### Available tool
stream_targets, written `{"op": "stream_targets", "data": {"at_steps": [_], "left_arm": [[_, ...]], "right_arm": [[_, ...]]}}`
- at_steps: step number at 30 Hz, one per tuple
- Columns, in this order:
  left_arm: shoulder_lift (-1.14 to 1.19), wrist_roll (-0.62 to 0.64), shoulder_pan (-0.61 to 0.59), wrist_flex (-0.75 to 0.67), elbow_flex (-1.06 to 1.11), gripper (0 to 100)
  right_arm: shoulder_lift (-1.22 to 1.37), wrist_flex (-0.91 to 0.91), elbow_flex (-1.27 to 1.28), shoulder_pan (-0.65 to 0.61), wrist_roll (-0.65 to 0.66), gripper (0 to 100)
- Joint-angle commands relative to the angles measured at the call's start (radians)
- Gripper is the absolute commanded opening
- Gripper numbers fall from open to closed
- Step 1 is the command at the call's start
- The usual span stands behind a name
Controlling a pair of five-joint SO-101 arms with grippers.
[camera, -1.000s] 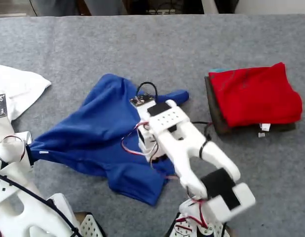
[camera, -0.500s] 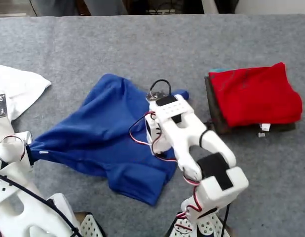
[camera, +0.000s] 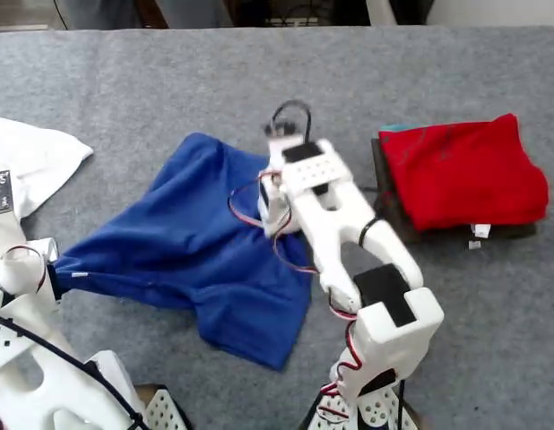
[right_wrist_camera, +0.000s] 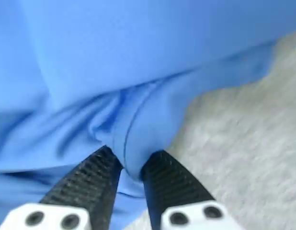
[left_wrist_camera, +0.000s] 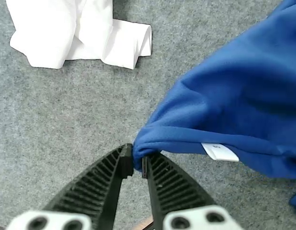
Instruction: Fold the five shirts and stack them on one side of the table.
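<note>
Blue shirt (camera: 192, 255) lies spread and crumpled mid tabletop (camera: 169, 81). Left jaws clamped on its near-left corner, just beside the white tag (left_wrist_camera: 219, 152). Right jaws pinch a fold at its far-right edge, fabric between them. Red shirt (camera: 461, 170) tops a folded stack at right; white shirt (camera: 30, 161) at left edge.

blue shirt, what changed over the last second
The right gripper moved toward the table's far edge and has just shut on a fold of the blue shirt. Its arm now covers the sleeve near the red shirt. The left gripper kept its pinch on the shirt's corner. The white shirt and red shirt stayed put.
</note>
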Motion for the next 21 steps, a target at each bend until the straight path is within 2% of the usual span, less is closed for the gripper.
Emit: {"op": "stream_targets", "data": {"at_steps": [1, 5, 7, 10, 13, 15, 18, 21], "left_arm": [[-0.015, -0.006, 0.010, -0.051, 0.002, 3], [-0.015, -0.005, 0.010, -0.133, 0.033, 3], [-0.015, -0.002, 0.010, -0.138, 0.053, 3], [-0.015, -0.003, 0.012, -0.143, 0.085, 3], [-0.023, -0.006, 0.012, -0.143, 0.107, 3], [-0.025, -0.006, 0.012, -0.157, 0.117, 3], [-0.025, -0.006, 0.012, -0.192, 0.142, 3], [-0.025, -0.006, 0.012, -0.207, 0.163, 3]], "right_arm": [[0.021, -0.057, -0.205, 0.060, -0.011, 1.2], [0.162, -0.219, -0.410, 0.117, 0.002, 1.5], [0.260, -0.276, -0.521, 0.130, 0.057, 3.0], [0.418, -0.265, -0.711, 0.146, 0.074, 13.1], [0.524, -0.072, -0.923, 0.144, 0.029, 29.2], [0.570, 0.083, -1.064, 0.140, 0.040, 36.4], [0.627, 0.267, -1.268, 0.132, 0.060, 37.6], [0.670, 0.427, -1.458, 0.137, 0.055, 33.1]]}}
